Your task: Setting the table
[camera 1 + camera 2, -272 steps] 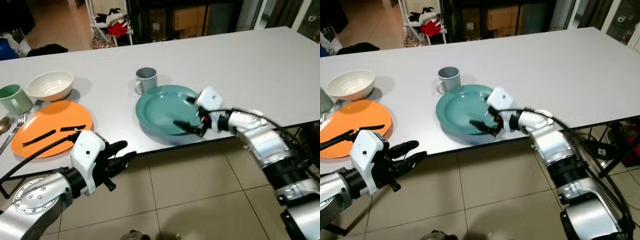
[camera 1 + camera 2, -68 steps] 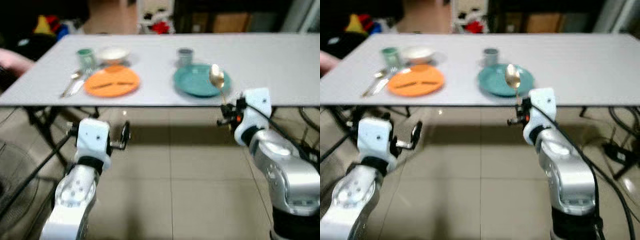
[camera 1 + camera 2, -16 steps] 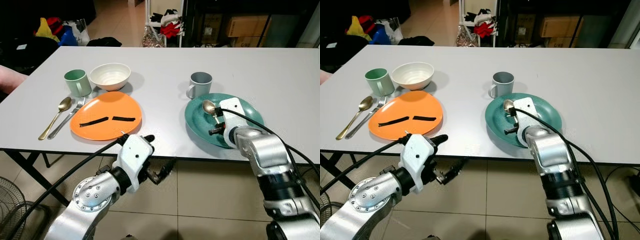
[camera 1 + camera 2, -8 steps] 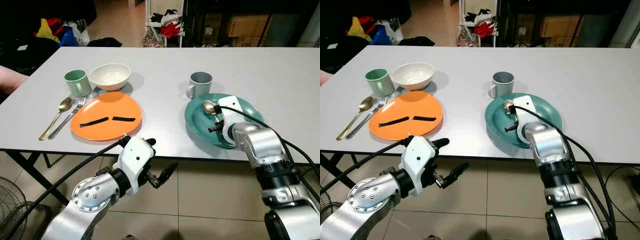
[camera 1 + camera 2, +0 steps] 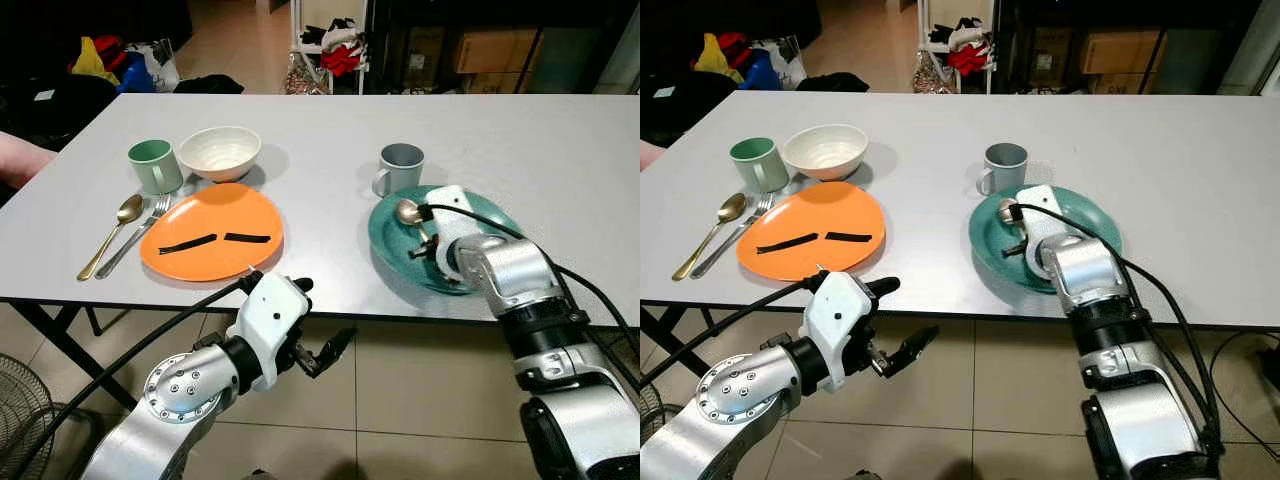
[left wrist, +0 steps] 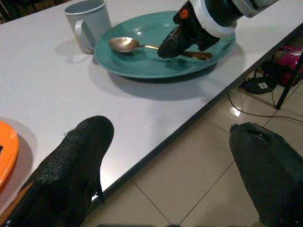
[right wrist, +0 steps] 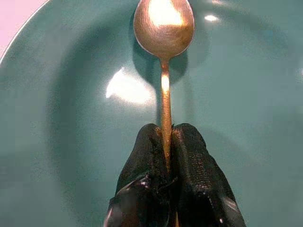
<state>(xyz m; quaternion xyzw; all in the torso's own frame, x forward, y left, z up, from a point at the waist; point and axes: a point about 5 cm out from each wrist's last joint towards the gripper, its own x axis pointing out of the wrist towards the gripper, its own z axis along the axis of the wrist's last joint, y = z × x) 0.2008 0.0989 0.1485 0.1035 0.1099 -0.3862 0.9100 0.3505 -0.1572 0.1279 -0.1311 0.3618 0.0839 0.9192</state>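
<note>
So the right gripper (image 7: 166, 156) has its two black fingers pinched tight on the handle of a gold spoon (image 7: 164, 28), no gap at all between them. The spoon's bowl sticks out just past the fingertips, facing up, over the left side of the teal plate (image 5: 490, 225). From the left wrist view the bowl (image 6: 122, 44) looks like it's resting on or hovering just off the plate surface, honestly can't tell which. A grey mug (image 5: 400, 167) sits just beyond the spoon tip, right beside the plate rim.

The left gripper (image 5: 898, 350) hangs just short of the near table edge, fingers spread wide with nothing between them. The white table (image 5: 520, 130) edge runs just ahead of its fingertips.

Further off to that gripper's side is the other place setting: orange plate (image 5: 212, 232) with two black strips lying on it, a white bowl (image 5: 221, 152) and green mug (image 5: 156, 165) behind it, and a second gold spoon (image 5: 112, 233) and a fork (image 5: 135, 234) lying side by side next to the plate.

No readable writing or brand marks on any of it.
</note>
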